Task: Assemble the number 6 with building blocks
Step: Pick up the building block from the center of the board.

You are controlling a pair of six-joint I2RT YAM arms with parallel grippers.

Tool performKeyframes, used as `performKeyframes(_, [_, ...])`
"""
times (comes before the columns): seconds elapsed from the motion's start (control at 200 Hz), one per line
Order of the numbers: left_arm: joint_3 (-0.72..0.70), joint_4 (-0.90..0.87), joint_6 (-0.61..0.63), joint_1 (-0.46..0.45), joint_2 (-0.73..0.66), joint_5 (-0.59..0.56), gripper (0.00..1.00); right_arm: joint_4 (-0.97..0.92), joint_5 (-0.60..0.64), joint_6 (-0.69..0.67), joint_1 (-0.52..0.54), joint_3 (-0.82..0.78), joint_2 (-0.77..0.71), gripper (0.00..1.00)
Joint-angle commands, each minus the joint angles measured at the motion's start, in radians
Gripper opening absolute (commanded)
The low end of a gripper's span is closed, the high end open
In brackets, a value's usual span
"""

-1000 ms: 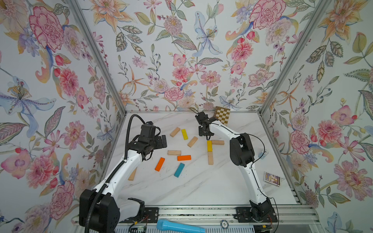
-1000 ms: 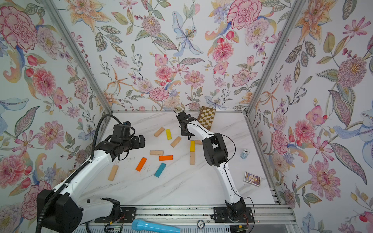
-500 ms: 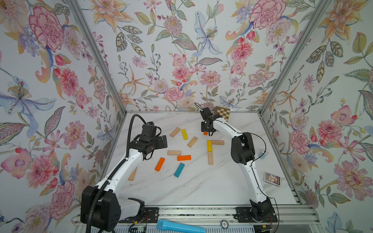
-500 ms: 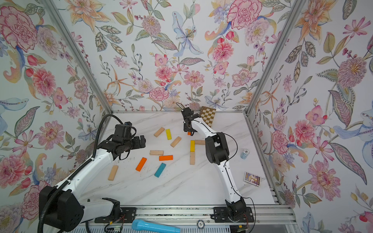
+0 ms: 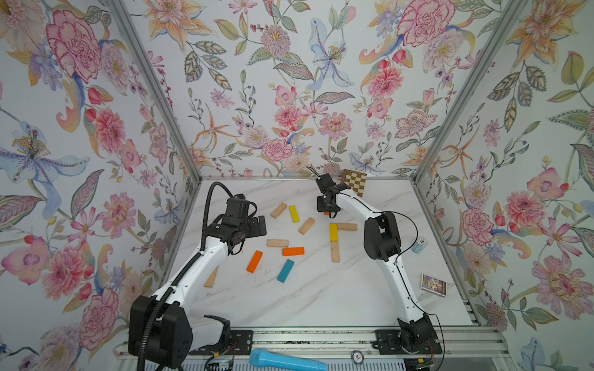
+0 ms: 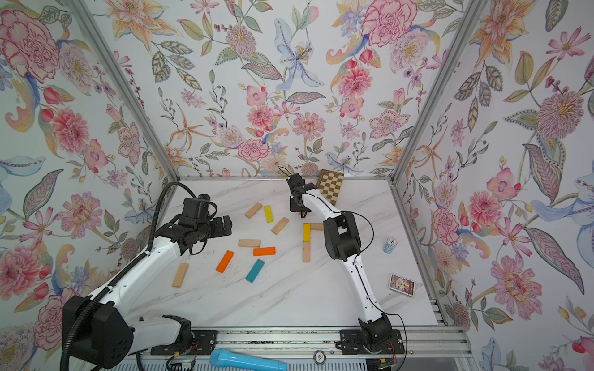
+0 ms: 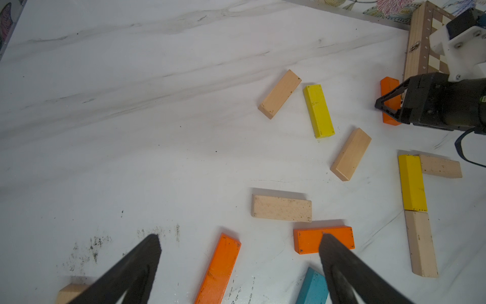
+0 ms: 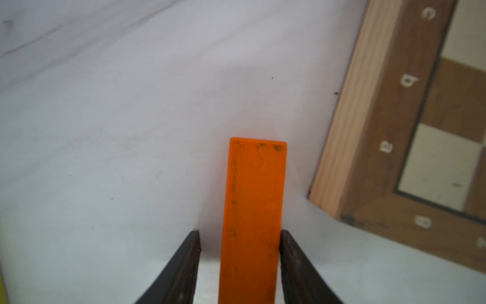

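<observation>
number 6 [image 5: 335, 239]: top bar and stem down, right of bench [image 5: 289, 305] centre; loop missing. Right gripper [image 8: 239, 233] straddles orange block [image 8: 252, 197] near back edge, one side gapped, not yet pinched. Left gripper [image 7: 239, 237] spread wide over loose blocks [image 7: 281, 208].

**Blocks.** An orange block [image 8: 253, 210] lies lengthwise between the fingers of the right gripper [image 8: 239, 232]. One finger touches its side and the other stands just clear. Close to this gripper, toward its arm, we see the started 6 [image 5: 334, 237]: a yellow bar [image 5: 333, 232] and a beige bar [image 5: 335, 251] end to end, with a top bar [image 5: 347, 227] touching the yellow one. Eight loose blocks [image 5: 277, 243], beige, yellow, orange and one teal [image 5: 285, 270], lie flat around the left gripper [image 7: 239, 237], most ahead of its fingers.
</observation>
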Motion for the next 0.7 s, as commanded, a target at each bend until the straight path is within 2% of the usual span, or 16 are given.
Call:
performKeyframes(0.0, [0.008,0.008,0.01,0.008,0.002,0.004,0.97,-0.048,0.01,-0.009,0.004,0.02,0.042,0.46])
performKeyframes(0.17, [0.01,0.009,0.01,0.008,0.001,0.007,0.98,-0.067,0.016,-0.024,0.01,0.02,0.042,0.33])
performKeyframes(0.335, [0.008,0.01,0.012,0.008,0.0,0.01,0.98,-0.067,0.006,-0.069,0.026,0.033,-0.02,0.22])
performKeyframes(0.53, [0.01,0.011,0.012,0.007,-0.009,0.017,0.97,-0.067,-0.009,-0.098,0.039,0.031,-0.147,0.21])
performKeyframes(0.696, [0.002,0.014,0.014,0.008,-0.032,0.03,0.97,-0.066,0.021,-0.086,0.054,-0.134,-0.343,0.2])
